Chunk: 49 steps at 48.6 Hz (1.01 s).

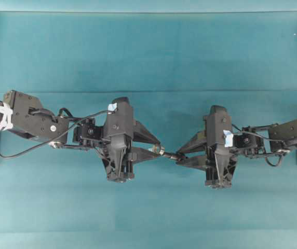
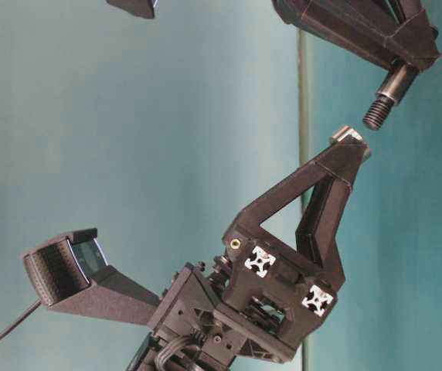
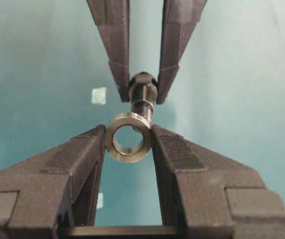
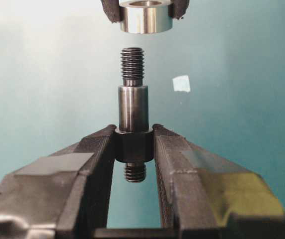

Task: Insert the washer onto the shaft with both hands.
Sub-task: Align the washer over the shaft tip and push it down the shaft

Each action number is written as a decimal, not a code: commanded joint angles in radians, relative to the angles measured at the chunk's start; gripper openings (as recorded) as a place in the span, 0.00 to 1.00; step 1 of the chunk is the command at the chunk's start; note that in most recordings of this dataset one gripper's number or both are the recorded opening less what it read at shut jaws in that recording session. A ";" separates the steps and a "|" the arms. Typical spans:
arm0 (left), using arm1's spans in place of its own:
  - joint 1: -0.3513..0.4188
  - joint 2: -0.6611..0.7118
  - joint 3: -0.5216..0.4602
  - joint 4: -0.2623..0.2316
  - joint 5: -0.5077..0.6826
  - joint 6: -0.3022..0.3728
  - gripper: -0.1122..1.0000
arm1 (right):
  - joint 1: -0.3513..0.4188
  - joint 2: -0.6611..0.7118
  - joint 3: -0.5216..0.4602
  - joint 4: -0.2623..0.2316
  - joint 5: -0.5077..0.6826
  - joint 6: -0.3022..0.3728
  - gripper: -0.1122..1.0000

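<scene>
- in our overhead view the shaft (image 1: 170, 154) lies along the 3–9 o'clock line, clenched in our right claw (image 1: 178, 155), threaded tip pointing to 9.
- our left claw (image 1: 155, 147) grips the washer (image 1: 158, 150) by its rim, bore facing the tip.
- the washer sits just off the tip, not touching; from the left wrist the shaft (image 3: 142, 94) shows at 1 o'clock of the washer (image 3: 128, 137), slightly off-centre.

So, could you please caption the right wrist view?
Right gripper holds the shaft upright, threaded tip just short of the washer above.
</scene>
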 commanded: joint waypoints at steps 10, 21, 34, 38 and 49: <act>-0.006 -0.008 -0.015 0.002 -0.009 0.000 0.42 | 0.002 -0.002 -0.026 -0.002 -0.017 0.008 0.10; -0.009 -0.008 -0.015 0.002 -0.009 -0.002 0.42 | -0.005 -0.002 -0.028 -0.002 -0.018 0.006 0.10; -0.014 -0.006 -0.017 0.002 -0.009 -0.002 0.42 | -0.011 0.005 -0.040 -0.003 -0.031 0.005 0.10; -0.014 -0.008 -0.017 0.002 -0.009 -0.002 0.42 | -0.011 0.006 -0.043 -0.002 -0.031 0.005 0.10; -0.014 -0.002 -0.021 0.002 -0.009 -0.002 0.42 | -0.011 0.009 -0.048 -0.006 -0.032 0.003 0.10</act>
